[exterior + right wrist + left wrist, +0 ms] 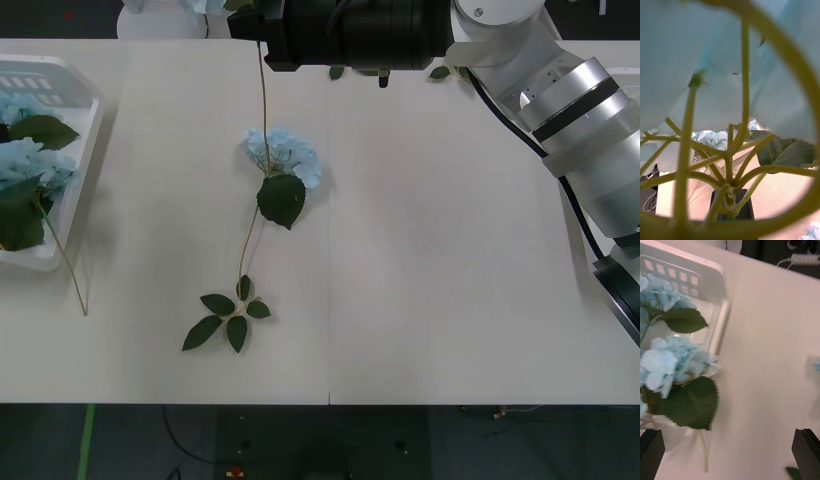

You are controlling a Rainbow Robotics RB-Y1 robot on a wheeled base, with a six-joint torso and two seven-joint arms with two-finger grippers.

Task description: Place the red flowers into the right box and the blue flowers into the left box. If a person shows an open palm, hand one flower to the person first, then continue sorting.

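Currently, a blue flower (pixel 283 155) lies mid-table, unsorted. Two blue flowers (pixel 672 360) are held in the left box (pixel 85 150). The left gripper (pixel 730 446) is open; the right gripper is shut on a flower's stem. A pickup seems next.

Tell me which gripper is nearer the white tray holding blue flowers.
Left. The left gripper hangs open just off the tray's rim, beside the blue flowers in it. The right arm is at the table's far edge, well off, carrying another blue flower.
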